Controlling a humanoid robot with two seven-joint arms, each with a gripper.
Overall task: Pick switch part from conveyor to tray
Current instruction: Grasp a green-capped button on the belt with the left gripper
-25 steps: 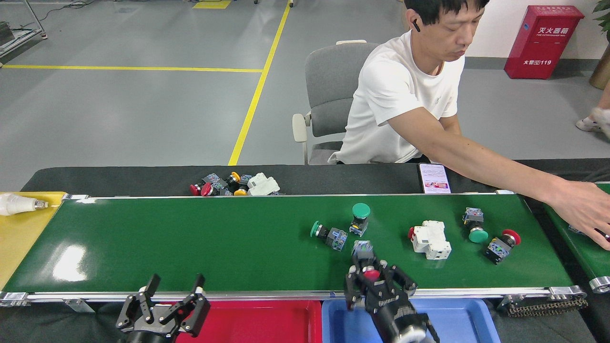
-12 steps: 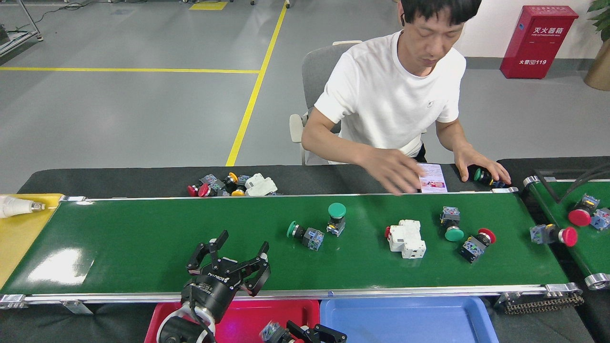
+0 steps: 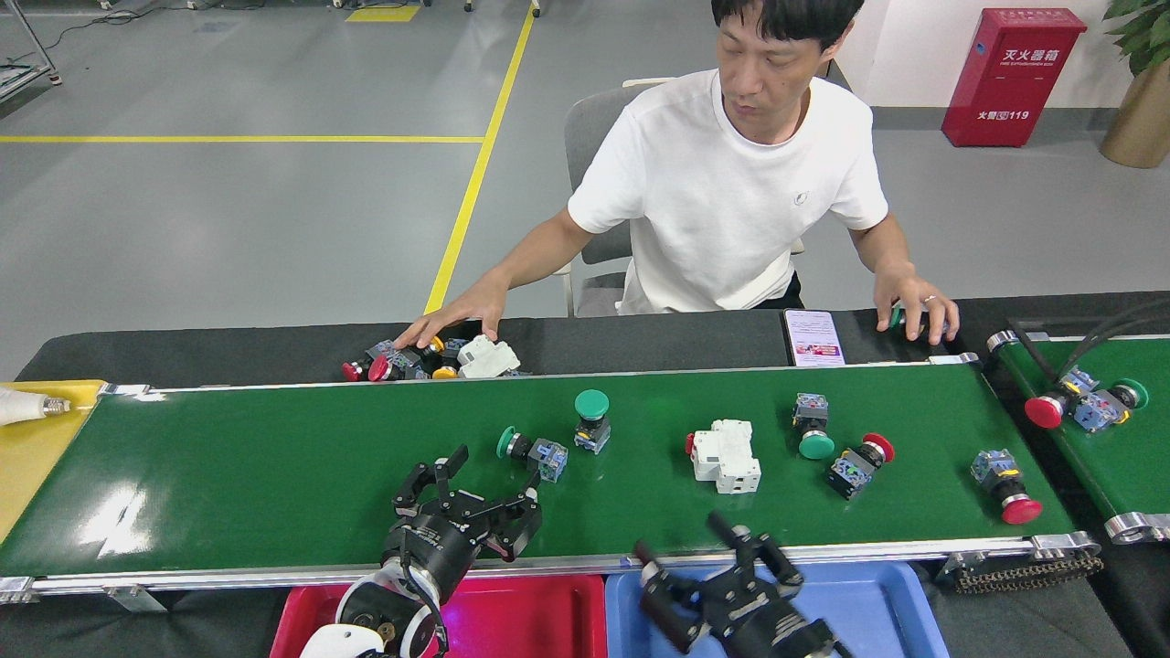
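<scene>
Dark-green conveyor (image 3: pixel 274 475) carries the green-capped push-button switch (image 3: pixel 535 451) toward the left hand (image 3: pixel 475 489), fingers spread and empty to receive it, while the right hand (image 3: pixel 708 557), likewise spread, moves quickly above the blue tray (image 3: pixel 877 603).

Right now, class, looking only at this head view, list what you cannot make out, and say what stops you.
- Red tray: its contents; the left gripper and arm cover part, the bottom edge cuts off the rest.
- Blue tray: mostly hidden by the blurred right gripper and the edge.
- Part under the person's hand: only a green sliver shows.
- Phone screen text: too small.
- White object on the yellow surface: cut by the left edge.
</scene>
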